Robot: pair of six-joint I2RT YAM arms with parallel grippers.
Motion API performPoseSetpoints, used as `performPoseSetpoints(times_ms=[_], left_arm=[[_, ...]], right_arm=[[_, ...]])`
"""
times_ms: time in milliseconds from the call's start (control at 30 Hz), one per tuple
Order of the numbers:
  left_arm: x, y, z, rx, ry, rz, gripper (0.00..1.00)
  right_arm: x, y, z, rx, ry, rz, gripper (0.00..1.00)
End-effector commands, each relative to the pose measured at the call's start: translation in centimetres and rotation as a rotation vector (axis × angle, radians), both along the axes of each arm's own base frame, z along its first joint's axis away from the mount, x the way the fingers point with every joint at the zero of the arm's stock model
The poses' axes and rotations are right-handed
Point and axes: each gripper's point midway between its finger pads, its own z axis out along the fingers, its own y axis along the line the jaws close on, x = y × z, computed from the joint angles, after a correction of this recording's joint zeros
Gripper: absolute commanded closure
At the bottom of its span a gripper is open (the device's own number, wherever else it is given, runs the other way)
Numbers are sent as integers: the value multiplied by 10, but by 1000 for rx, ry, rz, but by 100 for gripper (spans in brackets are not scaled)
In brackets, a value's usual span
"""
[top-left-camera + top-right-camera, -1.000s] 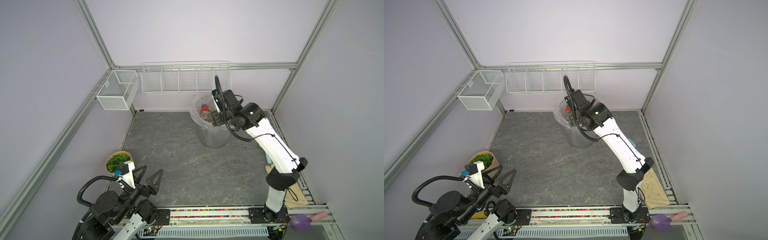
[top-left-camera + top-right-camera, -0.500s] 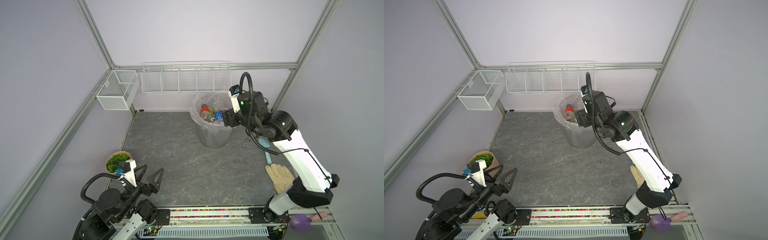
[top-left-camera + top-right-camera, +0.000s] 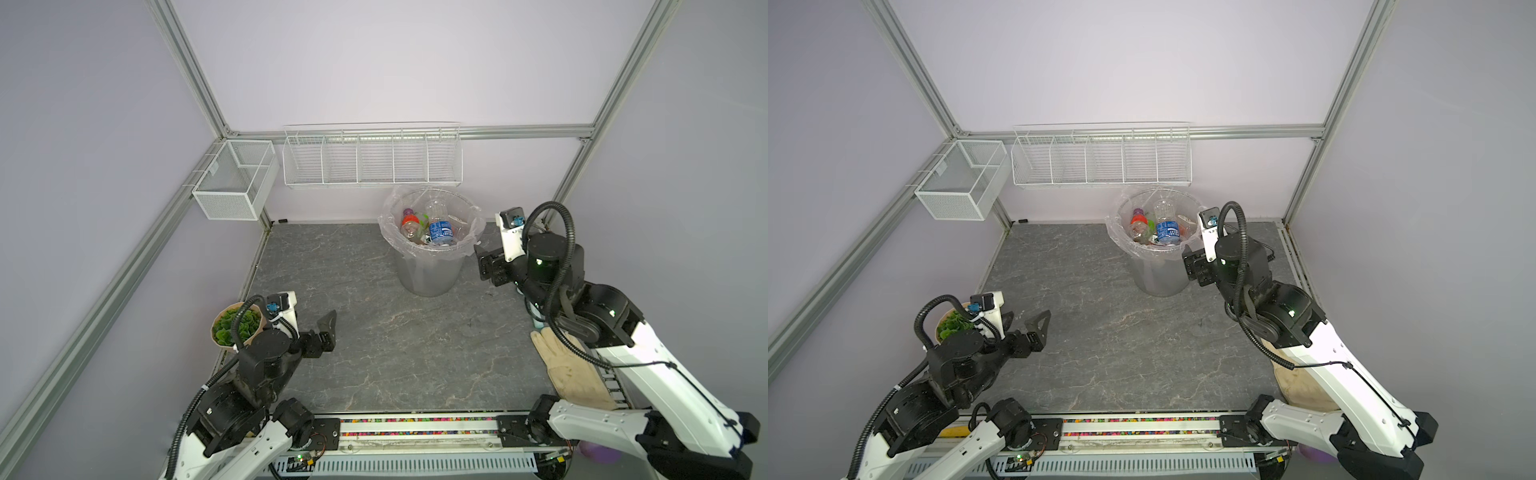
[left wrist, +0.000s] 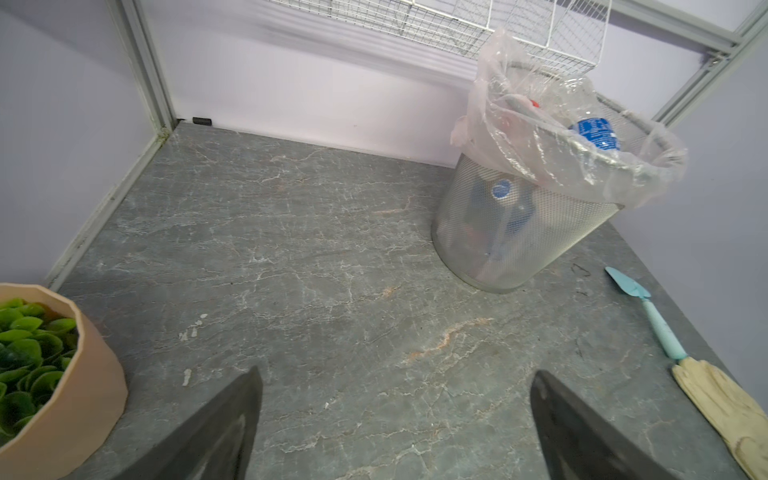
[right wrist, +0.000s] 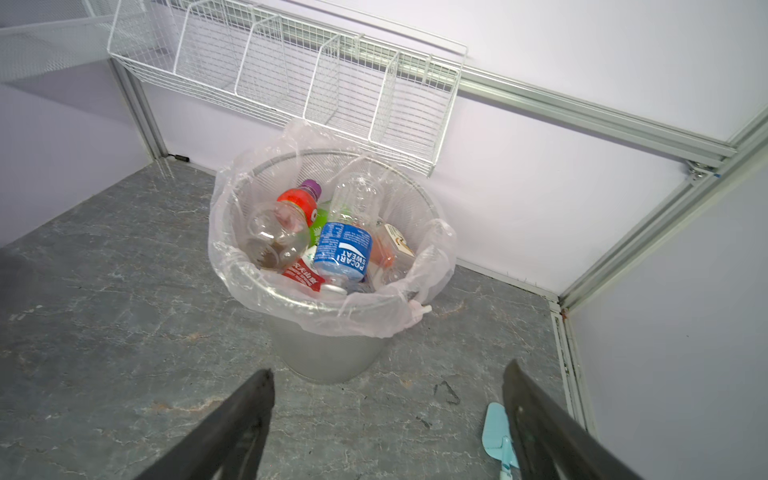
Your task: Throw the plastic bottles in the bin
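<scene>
Empty, wide-open right gripper (image 5: pixel 388 372) beside bin (image 5: pixel 328 353); left gripper (image 4: pixel 397 372), likewise empty and wide, well apart from bin. All visible bottles (image 5: pixel 343 249) lie in bin; task looks done.

Pale lilac walls (image 3: pixel 374 62) framed by aluminium posts (image 3: pixel 191 68) enclosed a grey marbled worktop (image 3: pixel 374 353). A white wire basket (image 3: pixel 372 164) hung on the back wall, and a mesh basket (image 3: pixel 232 187) hung at the left.

"POCARI SWEAT" is printed in white letters, seen upside down, on the blue label of a plastic bottle (image 5: pixel 343 253) lying in the bin (image 5: pixel 328 357). The smaller print on that label cannot be read. White Chinese characters are seen on a red label (image 5: pixel 303 277) beside it, too small to be made out.
</scene>
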Motion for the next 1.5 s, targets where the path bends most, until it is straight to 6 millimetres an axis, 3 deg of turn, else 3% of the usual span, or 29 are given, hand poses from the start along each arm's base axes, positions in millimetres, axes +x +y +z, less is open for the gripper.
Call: performPoseSetpoints(times_ms=[0, 367, 600, 733, 967, 1000, 1467], left_arm=[[16, 11, 17, 28, -73, 101, 1], [47, 1, -4, 188, -53, 142, 1], [52, 10, -18, 256, -52, 203, 1], [54, 17, -26, 301, -46, 241, 1], [55, 21, -38, 331, -50, 257, 1], [55, 21, -39, 335, -51, 258, 1], [50, 36, -56, 354, -53, 324, 1]], right_arm=[[4, -13, -6, -48, -38, -57, 12], [0, -47, -60, -85, 25, -176, 11], [-1, -69, -104, -101, 65, -310, 12], [-3, -71, -127, -142, 90, -304, 11], [-7, -75, -143, -123, 103, -290, 12], [-8, -77, -155, -139, 123, -290, 11], [-21, -94, -201, -103, 174, -312, 11]])
